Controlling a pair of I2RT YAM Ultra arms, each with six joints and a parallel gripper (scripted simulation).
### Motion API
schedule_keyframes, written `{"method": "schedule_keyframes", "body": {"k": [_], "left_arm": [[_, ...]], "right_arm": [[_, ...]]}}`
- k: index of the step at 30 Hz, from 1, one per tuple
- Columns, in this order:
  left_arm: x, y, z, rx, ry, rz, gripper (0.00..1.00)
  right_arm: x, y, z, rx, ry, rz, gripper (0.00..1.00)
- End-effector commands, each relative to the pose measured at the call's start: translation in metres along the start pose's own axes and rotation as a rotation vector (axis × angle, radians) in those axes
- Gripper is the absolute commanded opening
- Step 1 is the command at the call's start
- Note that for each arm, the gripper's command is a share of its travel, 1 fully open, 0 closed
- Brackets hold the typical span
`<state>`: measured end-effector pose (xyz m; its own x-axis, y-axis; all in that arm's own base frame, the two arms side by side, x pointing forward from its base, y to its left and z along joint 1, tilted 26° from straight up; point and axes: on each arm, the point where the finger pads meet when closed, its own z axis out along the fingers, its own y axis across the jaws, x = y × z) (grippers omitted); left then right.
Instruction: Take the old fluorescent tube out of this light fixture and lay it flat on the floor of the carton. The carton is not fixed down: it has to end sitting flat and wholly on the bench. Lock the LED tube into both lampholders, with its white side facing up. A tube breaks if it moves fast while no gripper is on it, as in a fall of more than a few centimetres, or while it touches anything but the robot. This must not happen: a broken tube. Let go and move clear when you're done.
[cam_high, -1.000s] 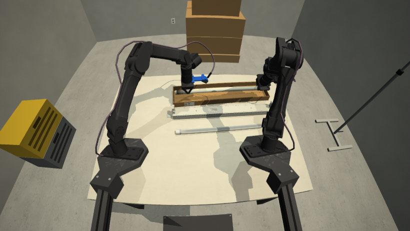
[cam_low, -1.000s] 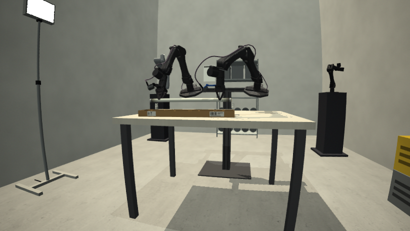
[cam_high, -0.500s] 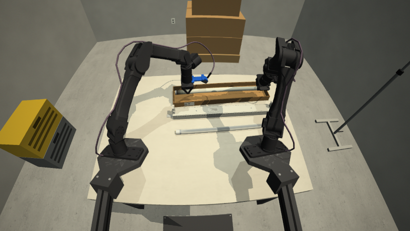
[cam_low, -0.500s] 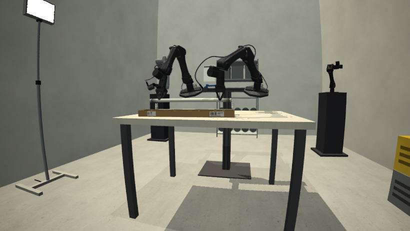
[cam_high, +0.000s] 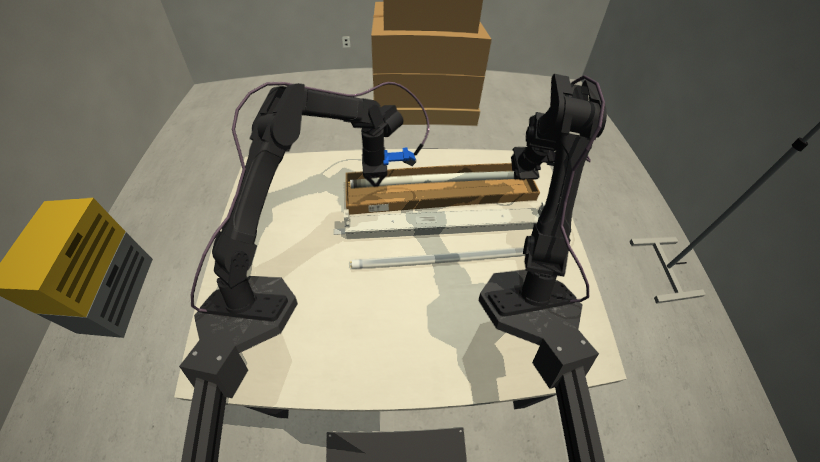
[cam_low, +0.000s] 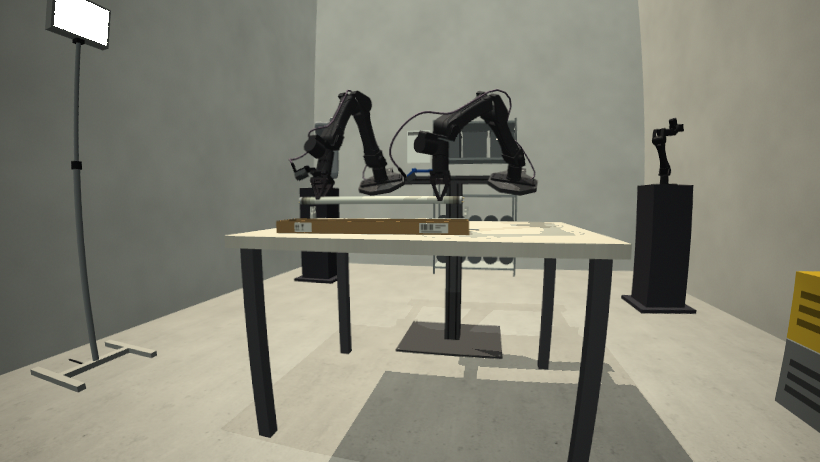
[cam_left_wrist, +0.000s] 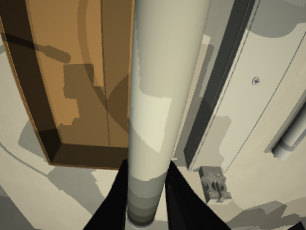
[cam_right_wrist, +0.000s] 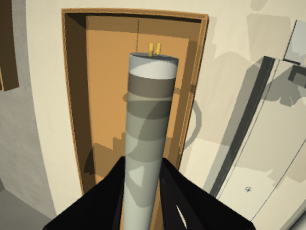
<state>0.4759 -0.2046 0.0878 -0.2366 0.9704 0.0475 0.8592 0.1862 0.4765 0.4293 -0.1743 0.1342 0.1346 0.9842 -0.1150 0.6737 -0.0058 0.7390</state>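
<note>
- Uneven lowering or early release could drop the glass-white fluorescent tube (cam_high: 447, 180) (cam_low: 372, 199) (cam_left_wrist: 160, 110) (cam_right_wrist: 147, 115) or knock it against the long brown cardboard carton (cam_high: 401, 205) (cam_low: 367, 226) (cam_left_wrist: 90, 154) (cam_right_wrist: 135, 14), breaking it.
- Two hands, left hand (cam_high: 375, 181) (cam_low: 440, 196) (cam_left_wrist: 147, 180) and right hand (cam_high: 526, 173) (cam_low: 321, 196) (cam_right_wrist: 142, 163), clamp it above the carton.
- One carton, one pale metal fixture (cam_high: 459, 219) (cam_left_wrist: 250, 100) (cam_right_wrist: 260, 150), one slim LED tube (cam_high: 430, 259) (cam_left_wrist: 295, 137).

The location was a workshop or lab bay; which of the two could not be determined. Walls (cam_high: 103, 114) (cam_low: 189, 143) were plain grey and the floor (cam_high: 717, 367) (cam_low: 189, 401) was bare, concrete-like. A bench (cam_high: 367, 367) (cam_low: 436, 249) with dark legs stood centrally. Peripheral equipment comprised a lamp stand (cam_high: 740, 189) (cam_low: 76, 229), stacked cardboard boxes (cam_high: 427, 54), yellow and grey slotted cabinets (cam_high: 74, 264) (cam_low: 806, 338), and a small arm on a black pedestal (cam_low: 665, 246). A wall outlet (cam_high: 346, 41) was fitted.
</note>
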Motion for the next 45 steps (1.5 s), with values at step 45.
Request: {"method": "schedule_keyframes", "body": {"k": [45], "left_arm": [[-0.016, 0.034, -0.033, -0.043, -0.065, -0.022, 0.11]], "right_arm": [[-0.012, 0.051, -0.010, -0.076, -0.021, -0.019, 0.11]]}}
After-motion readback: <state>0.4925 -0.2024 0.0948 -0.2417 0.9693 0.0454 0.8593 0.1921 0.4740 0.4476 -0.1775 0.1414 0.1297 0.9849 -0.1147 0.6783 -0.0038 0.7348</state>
